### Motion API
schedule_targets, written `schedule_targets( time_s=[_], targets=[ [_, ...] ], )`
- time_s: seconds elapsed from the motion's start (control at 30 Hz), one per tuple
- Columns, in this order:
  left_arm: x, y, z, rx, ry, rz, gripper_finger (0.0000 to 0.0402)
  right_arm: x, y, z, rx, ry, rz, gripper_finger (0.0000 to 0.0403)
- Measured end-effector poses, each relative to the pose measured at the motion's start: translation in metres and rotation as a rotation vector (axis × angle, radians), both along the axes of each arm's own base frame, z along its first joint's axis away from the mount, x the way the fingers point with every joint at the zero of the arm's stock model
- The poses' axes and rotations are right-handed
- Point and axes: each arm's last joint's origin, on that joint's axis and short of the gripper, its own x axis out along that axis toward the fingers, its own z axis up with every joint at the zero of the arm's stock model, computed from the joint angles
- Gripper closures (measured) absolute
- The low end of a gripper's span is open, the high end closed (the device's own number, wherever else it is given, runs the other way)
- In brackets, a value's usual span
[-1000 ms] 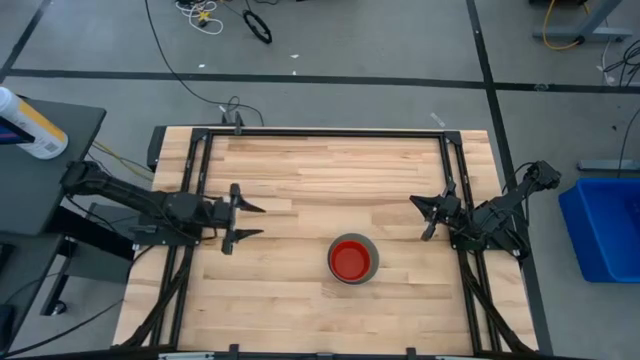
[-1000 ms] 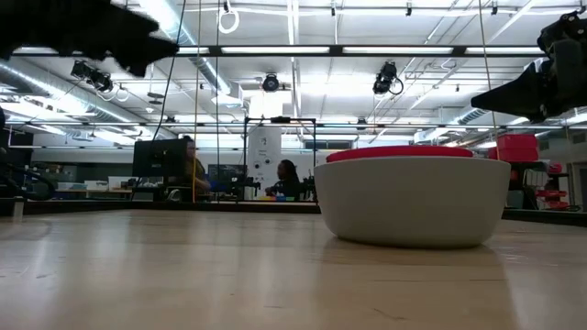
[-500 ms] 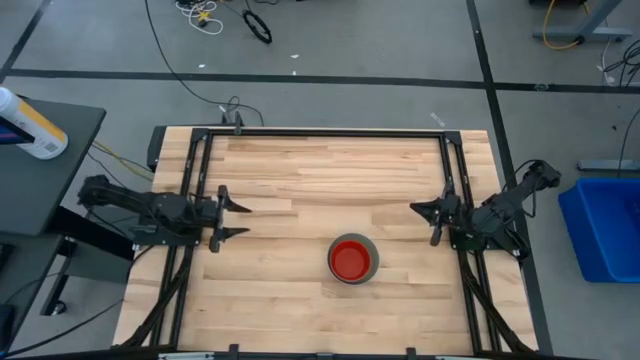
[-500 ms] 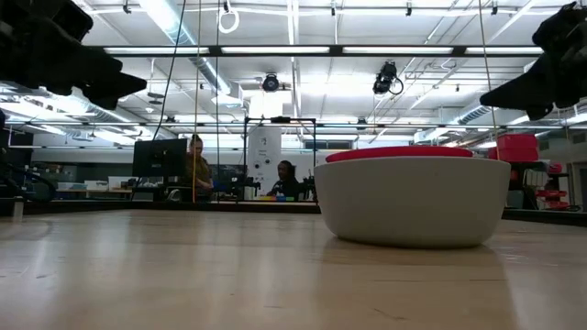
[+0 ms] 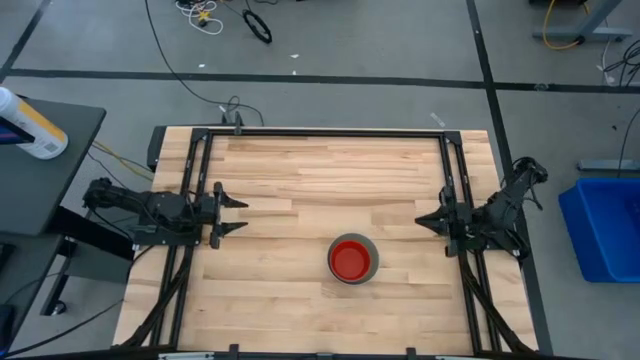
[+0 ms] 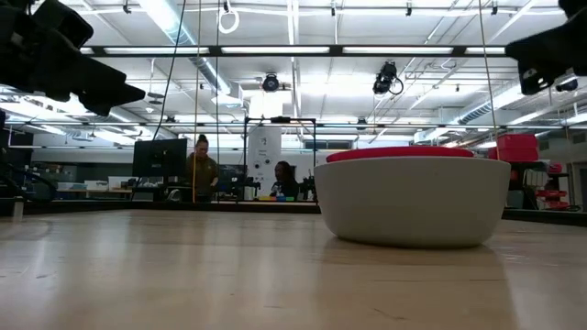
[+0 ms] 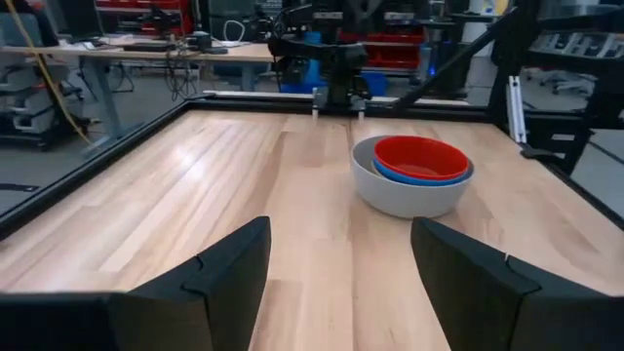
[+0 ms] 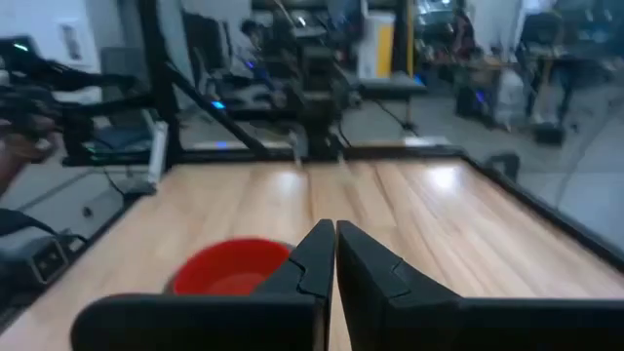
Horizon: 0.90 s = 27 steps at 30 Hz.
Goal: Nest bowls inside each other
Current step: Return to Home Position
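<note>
A nested stack of bowls stands on the table's near middle: a pale grey bowl (image 5: 353, 260) on its base holds a blue bowl (image 7: 421, 177) and, on top, a red bowl (image 5: 351, 260). The red bowl also shows in the right wrist view (image 8: 232, 267) and its rim in the low view (image 6: 400, 153). My left gripper (image 5: 232, 214) stands open at the table's left edge, pointing level toward the stack. My right gripper (image 5: 421, 219) stands shut at the right edge, pointing level toward the table's middle. Neither touches anything.
A black metal frame (image 5: 330, 133) runs around the wooden table top (image 5: 320, 170). A blue bin (image 5: 605, 225) stands on the floor to the right. People sit and stand at desks (image 6: 202, 165) far behind the table.
My left gripper has drawn back toward the table's left edge and sunk a little. My right gripper has moved toward the front edge, risen slightly and swung from slanting to pointing level. The stack of bowls has stayed still.
</note>
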Motion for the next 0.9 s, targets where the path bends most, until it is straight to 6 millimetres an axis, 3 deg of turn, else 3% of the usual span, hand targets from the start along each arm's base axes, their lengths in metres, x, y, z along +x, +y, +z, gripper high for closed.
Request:
schedule_targets(
  time_s=[0.2, 0.4, 0.8, 0.9],
  targets=[
    [0.0, 0.0, 0.0, -0.019, -0.003, 0.0, 0.0146, 0.006, 0.008, -0.024, 0.017, -0.019, -0.021, 0.0379],
    [0.001, 0.0, 0.002, -0.011, -0.03, 0.012, 0.0146, 0.009, 0.017, -0.03, -0.001, -0.066, 0.146, 0.0379],
    [0.001, 0.001, 0.003, -0.008, -0.037, 0.04, 0.0146, 0.019, -0.012, -0.031, -0.087, -0.036, -0.353, 0.0378],
    [0.001, 0.001, 0.003, -0.008, -0.038, 0.041, 0.0146, 0.022, -0.021, -0.03, -0.089, -0.045, -0.377, 0.0378]
  ],
)
